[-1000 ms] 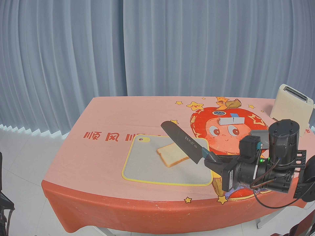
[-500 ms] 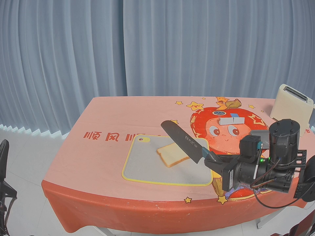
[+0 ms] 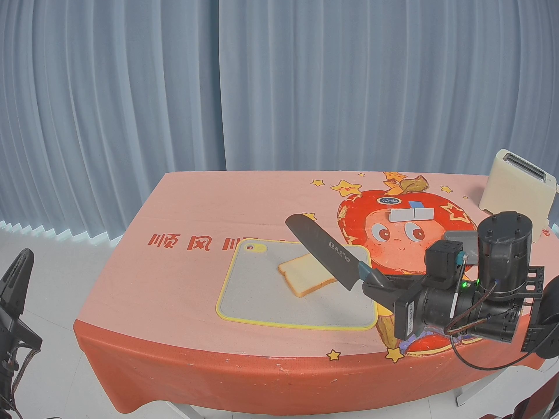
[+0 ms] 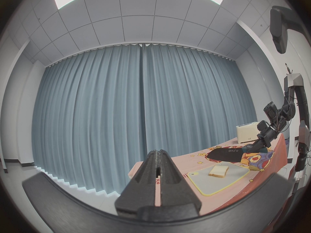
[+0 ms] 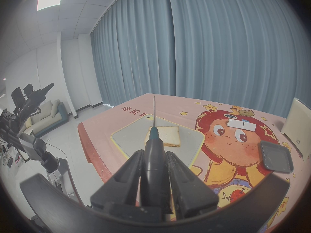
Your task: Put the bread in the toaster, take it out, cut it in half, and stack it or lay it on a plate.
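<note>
Bread (image 3: 307, 274) is found lying flat on the grey, yellow-edged cutting board (image 3: 262, 298), one whole slice, parked toward the board's far side. Pretty much right over its right-hand edge a black knife (image 3: 323, 250) is held up in the air, clear of the slice. The blade is pointed away from the robot and off to the left, tip raised. The knife's handle, teal at the collar, is clamped tight between the jaws of the right arm (image 3: 454, 309), which is hung low over the near right side of the desk (image 3: 186, 274). Just past that arm a dark square tray (image 5: 276, 152) is set on the pink cartoon tablecloth. The cream toaster (image 3: 518, 186) is stood at the far right corner, well apart from the board. A couple of small white and blue blocks (image 3: 412, 213) are sat on the cartoon face's forehead. The left arm (image 3: 17, 280) is parked way off the desk's left side, and its jaws are pressed fully together with nothing gripped. Grey-blue curtains (image 3: 174, 71) are hung behind it all.
</note>
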Tool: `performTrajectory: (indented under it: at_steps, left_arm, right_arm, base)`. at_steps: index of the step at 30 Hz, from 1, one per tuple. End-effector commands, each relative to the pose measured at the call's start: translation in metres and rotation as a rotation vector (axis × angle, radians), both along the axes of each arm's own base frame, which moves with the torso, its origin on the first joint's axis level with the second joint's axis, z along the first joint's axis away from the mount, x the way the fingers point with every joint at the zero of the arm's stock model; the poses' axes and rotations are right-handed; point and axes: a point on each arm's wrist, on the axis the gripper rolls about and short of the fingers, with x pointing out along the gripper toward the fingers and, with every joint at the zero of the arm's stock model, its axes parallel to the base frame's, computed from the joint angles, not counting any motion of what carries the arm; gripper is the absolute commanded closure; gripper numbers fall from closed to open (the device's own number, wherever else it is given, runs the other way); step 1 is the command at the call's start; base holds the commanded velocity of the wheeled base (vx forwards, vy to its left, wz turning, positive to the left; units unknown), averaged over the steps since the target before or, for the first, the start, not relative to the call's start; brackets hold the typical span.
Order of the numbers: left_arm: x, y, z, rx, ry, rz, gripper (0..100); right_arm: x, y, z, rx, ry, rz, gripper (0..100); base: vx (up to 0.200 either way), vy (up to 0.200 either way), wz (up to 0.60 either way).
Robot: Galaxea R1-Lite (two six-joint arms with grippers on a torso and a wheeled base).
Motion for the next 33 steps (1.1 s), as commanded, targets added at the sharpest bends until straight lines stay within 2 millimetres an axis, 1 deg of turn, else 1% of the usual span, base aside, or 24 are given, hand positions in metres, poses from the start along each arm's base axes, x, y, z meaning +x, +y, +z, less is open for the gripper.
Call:
performTrajectory:
  at_steps: [1,7,8,11,14,16,19,22,27,30,33]
  left_arm:
    - [0.006,-0.002,-0.005,0.004,0.031,-0.029,100]
    - [0.019,-0.004,-0.003,0.009,0.039,-0.049,100]
    - [0.022,-0.006,-0.005,0.015,0.061,-0.088,100]
    - [0.026,-0.010,-0.005,0.015,0.083,-0.127,100]
    - [0.029,-0.012,-0.001,0.014,0.080,-0.143,100]
    - [0.035,-0.015,0.013,0.009,0.055,-0.165,100]
    - [0.041,-0.018,0.027,0.009,0.055,-0.191,100]
    - [0.042,-0.023,0.033,0.013,0.086,-0.235,100]
    - [0.041,-0.032,0.032,0.025,0.160,-0.333,100]
    - [0.042,-0.034,0.030,0.033,0.194,-0.353,100]
    - [0.044,-0.035,0.033,0.036,0.190,-0.374,100]
  right_arm:
    - [0.000,0.000,0.000,-0.001,0.001,0.001,100]
    - [0.000,0.000,-0.002,-0.006,0.004,0.001,100]
    - [0.000,0.000,-0.001,-0.004,0.003,0.003,100]
    - [0.000,0.000,-0.001,-0.004,0.003,0.001,100]
    - [0.000,0.000,-0.002,-0.007,0.004,0.002,100]
    - [0.000,0.000,-0.003,-0.009,0.006,0.003,100]
    - [0.000,0.000,-0.003,-0.011,0.008,0.003,100]
    - [0.000,0.001,-0.004,-0.013,0.011,0.003,100]
    - [-0.001,0.002,-0.005,-0.016,0.016,0.009,100]
    - [-0.001,0.002,-0.006,-0.018,0.017,0.010,100]
    - [-0.001,0.003,-0.006,-0.017,0.017,0.013,100]
  base:
    - [0.000,0.000,0.00]
    - [0.000,0.000,0.00]
    - [0.000,0.000,0.00]
    - [0.000,0.000,0.00]
    - [0.000,0.000,0.00]
    - [0.000,0.000,0.00]
    - [0.000,0.000,0.00]
    - [0.000,0.000,0.00]
    - [0.000,0.000,0.00]
    - [0.000,0.000,0.00]
    - [0.000,0.000,0.00]
